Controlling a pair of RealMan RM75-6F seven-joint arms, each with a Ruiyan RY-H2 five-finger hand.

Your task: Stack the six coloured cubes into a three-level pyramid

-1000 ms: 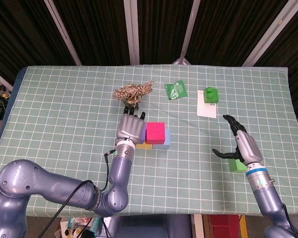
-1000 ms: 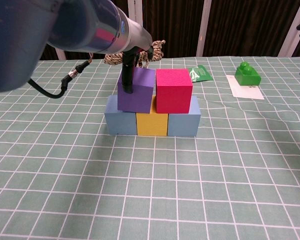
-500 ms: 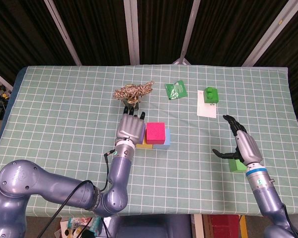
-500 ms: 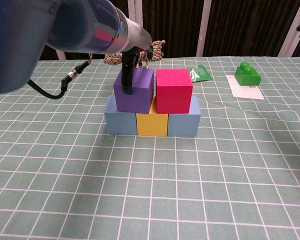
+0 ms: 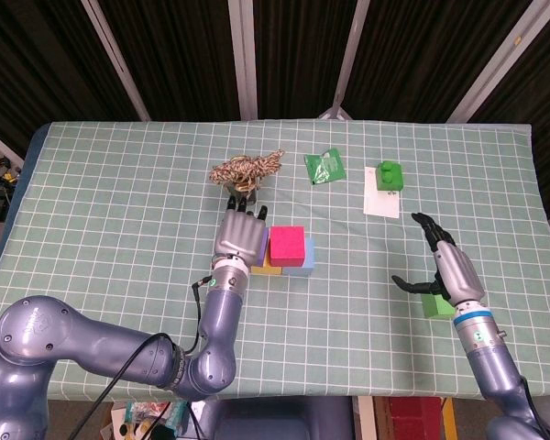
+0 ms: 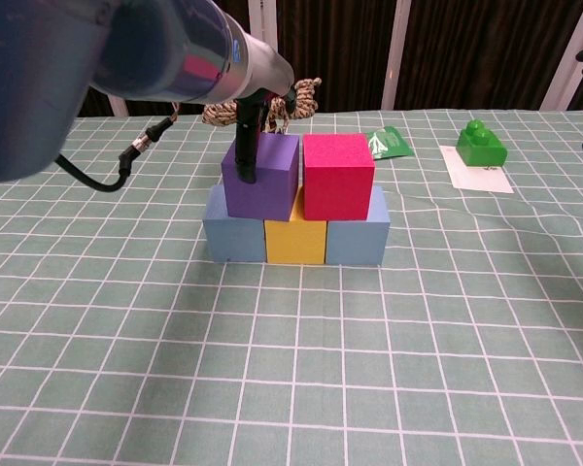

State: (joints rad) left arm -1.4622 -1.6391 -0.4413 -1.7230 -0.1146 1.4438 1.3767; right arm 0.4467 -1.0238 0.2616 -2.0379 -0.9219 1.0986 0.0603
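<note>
Nothing much moves | your left hand (image 5: 242, 235) still clamps the purple cube (image 6: 261, 177) beside the pink cube (image 6: 338, 176) | let go next | right hand (image 5: 445, 270), fingers apart, waits by the green cube (image 5: 433, 306).

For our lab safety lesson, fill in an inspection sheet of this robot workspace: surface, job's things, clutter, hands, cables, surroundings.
Surface: table under a green checked cloth.
Job's things: base row of blue cube, yellow cube and second blue cube; purple cube and pink cube on top; green cube apart, by the right hand.
Clutter: rope bundle, green packet, green brick on white card.
Hands: left hand grips the purple cube; right hand fingers spread over the green cube.
Cables: black cable on left arm.
Surroundings: dark curtain behind.
</note>
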